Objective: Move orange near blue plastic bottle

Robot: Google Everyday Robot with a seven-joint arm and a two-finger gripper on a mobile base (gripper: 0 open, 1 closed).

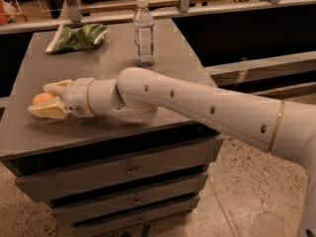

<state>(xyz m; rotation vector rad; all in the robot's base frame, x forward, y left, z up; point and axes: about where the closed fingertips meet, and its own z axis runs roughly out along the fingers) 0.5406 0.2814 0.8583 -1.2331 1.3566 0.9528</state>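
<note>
Gripper: the gripper (40,100) is seen low over the left part of the tabletop, near the front; its two fingers (55,87) are opening on opposite sides of the orange, which is loose between them.
Orange: the orange (41,98) is loose between the fingers just above or on the surface (which of the two cannot be told), close to the left edge of the top and well apart from the bottle.
Arm: the white arm (197,107) is stretched in from the right, over the front right corner of the top, so that the front strip of the surface is partly covered by it.
Tabletop: the dark grey tabletop (113,58) is left bare between the gripper and the bottle, with a broad open band across its middle.
Blue plastic bottle: the blue plastic bottle (143,31) is stood upright at the back of the top, right of centre; bare surface is seen on its left, in front of it, and on its right up to the right edge.
Snack bag: a green snack bag (76,37) is laid flat at the back left corner, near the rear edge, apart from the bottle.
Drawers: the drawers (128,171) are stacked under the front edge.
Floor: speckled floor (237,196) is seen open to the right of the cabinet.
</note>
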